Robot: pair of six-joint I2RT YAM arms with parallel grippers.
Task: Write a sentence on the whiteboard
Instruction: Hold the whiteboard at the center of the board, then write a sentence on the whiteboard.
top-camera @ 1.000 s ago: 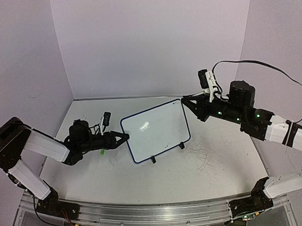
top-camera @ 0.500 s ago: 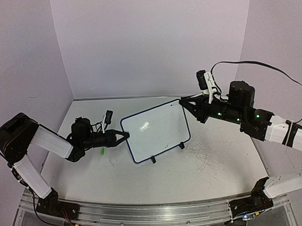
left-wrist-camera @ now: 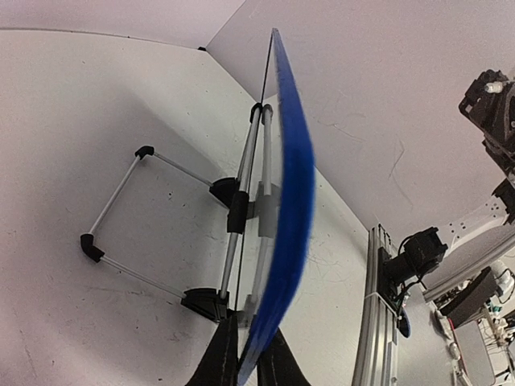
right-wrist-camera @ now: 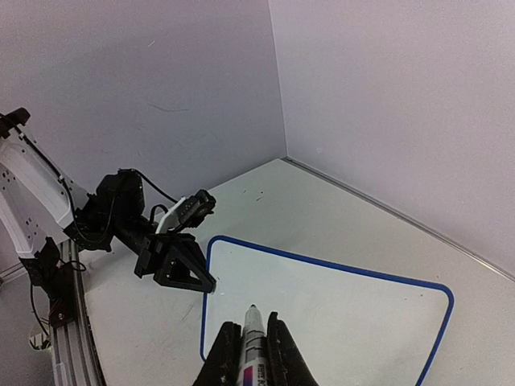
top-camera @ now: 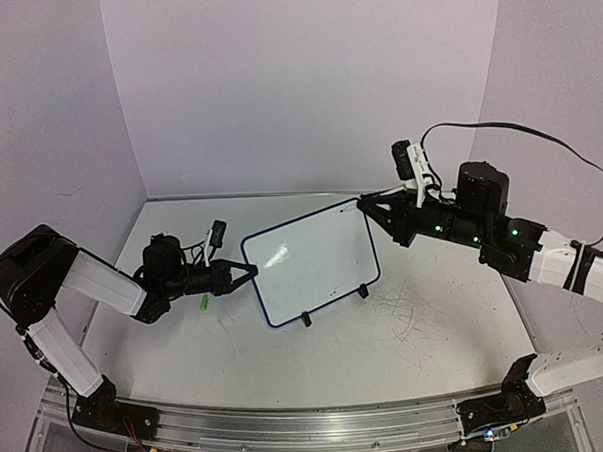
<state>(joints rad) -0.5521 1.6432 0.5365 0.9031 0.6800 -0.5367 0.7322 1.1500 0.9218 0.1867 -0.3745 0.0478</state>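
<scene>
The whiteboard (top-camera: 313,261) stands tilted on its two black feet mid-table, with a blue rim and a bare white face; the sentence is not in view on it. My left gripper (top-camera: 252,273) is shut on the board's left edge. In the left wrist view the blue rim (left-wrist-camera: 290,185) runs down between the black fingers of that gripper (left-wrist-camera: 249,350). My right gripper (top-camera: 366,205) hovers at the board's top right corner, shut on a marker (right-wrist-camera: 254,347). The marker's tip points at the whiteboard (right-wrist-camera: 346,314), a little above its face.
A small green object (top-camera: 203,303) lies on the table below my left gripper. Grey scribble marks (top-camera: 411,316) cover the tabletop right of the board. The board's wire stand (left-wrist-camera: 121,209) spreads behind it. Purple walls close the back and sides; a metal rail (top-camera: 310,426) runs along the front.
My left gripper has closed onto the whiteboard's left edge, and the left arm has shifted slightly. The right arm and its marker have barely moved.
</scene>
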